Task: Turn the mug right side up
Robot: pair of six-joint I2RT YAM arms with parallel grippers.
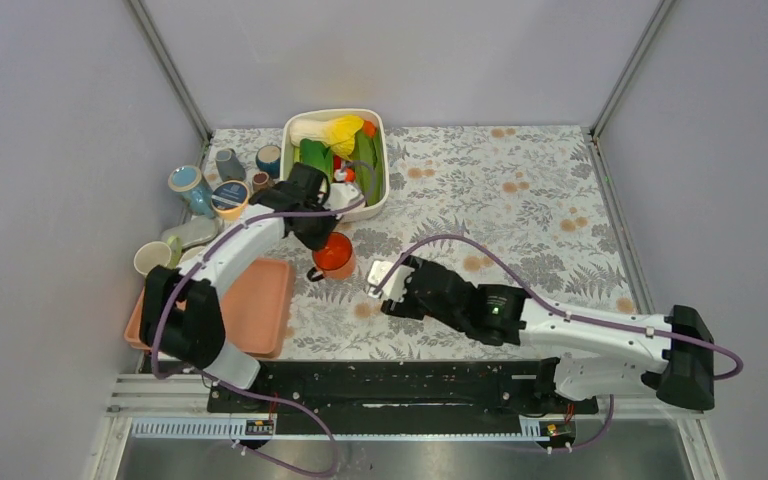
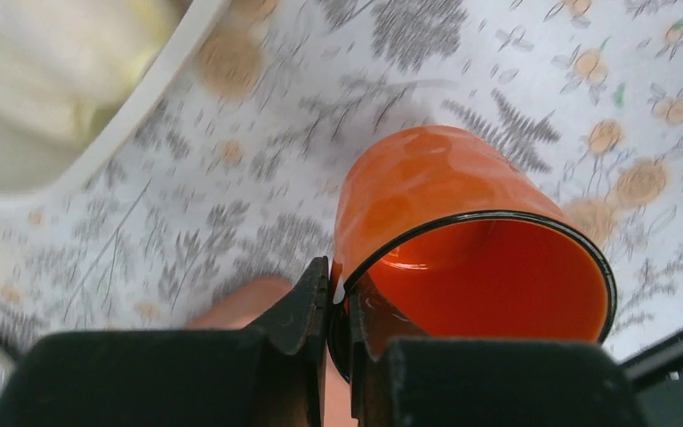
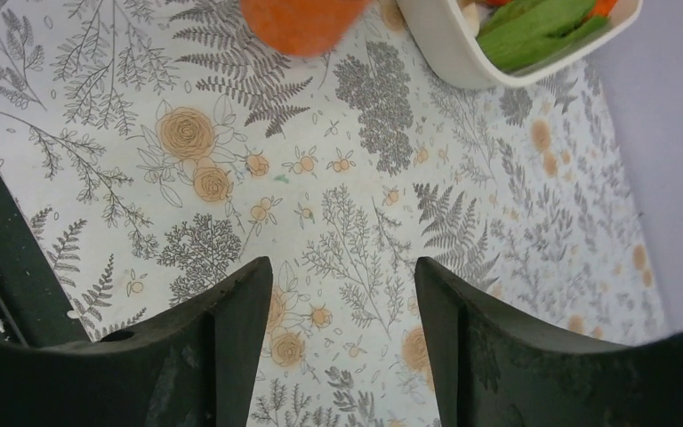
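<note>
Floral tablecloth (image 1: 520,200) below: left fingers (image 2: 307,302) clamp orange mug (image 2: 427,191) by rim; right fingers (image 3: 231,329) wide apart, empty.

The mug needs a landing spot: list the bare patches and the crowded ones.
Free: the tablecloth rightward of the white tub, back to front. Crowded: cups at back left, the pink tray, the orange mug.

Overhead view onto table (image 1: 520,200), close wrist views, sharing mug (image 1: 337,256)
</note>
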